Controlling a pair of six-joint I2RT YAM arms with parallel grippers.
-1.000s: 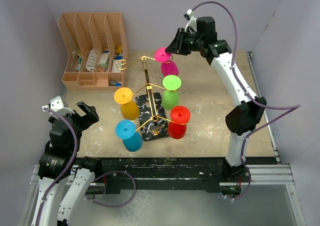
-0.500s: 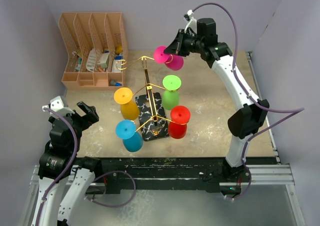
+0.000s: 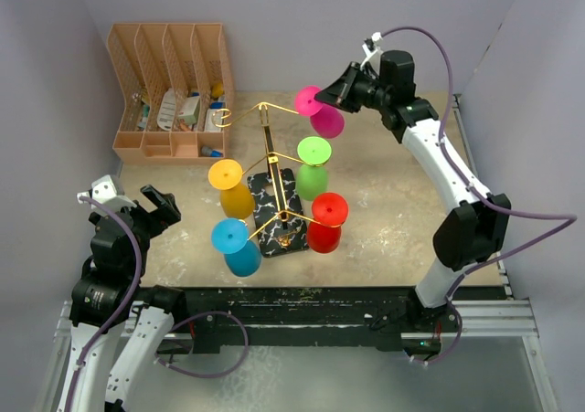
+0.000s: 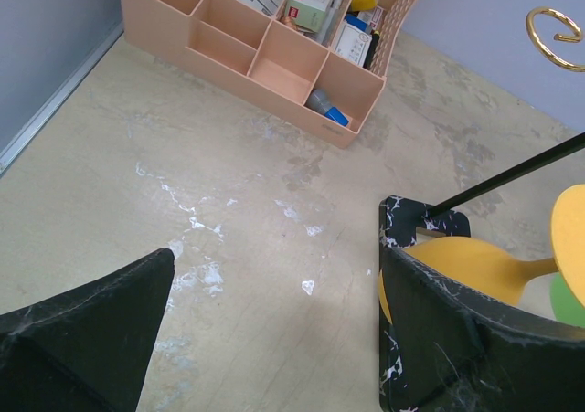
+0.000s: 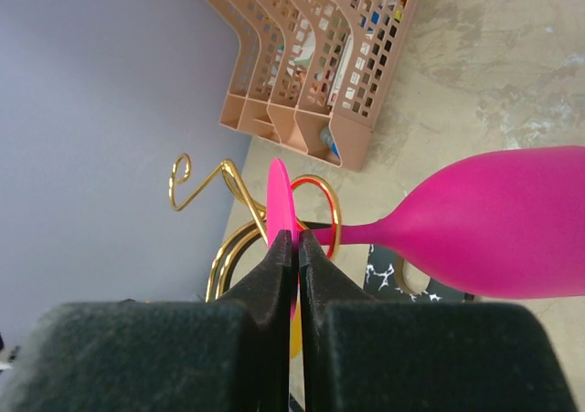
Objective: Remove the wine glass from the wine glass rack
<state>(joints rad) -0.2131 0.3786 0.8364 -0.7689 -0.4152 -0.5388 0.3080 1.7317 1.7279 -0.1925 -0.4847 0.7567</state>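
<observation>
Dark fingers (image 5: 260,289) of right gripper (image 5: 291,240) pinched tight on the thin pink foot disc (image 5: 280,188) of the magenta wine glass (image 5: 498,220), one on each face. Glass lies sideways, stem running right into the bowl (bowl cut off by the right edge). Gold wine glass rack (image 5: 227,176) just behind the foot, one curled hook at left; contact between foot and wire can't be told. Peach slotted organiser (image 5: 338,56) up top on beige table (image 5: 512,56). Lilac wall (image 5: 91,110) at left.

Pink wine glass (image 3: 327,120) tilted at top arm tip; gold rack (image 3: 274,213) upright.
</observation>
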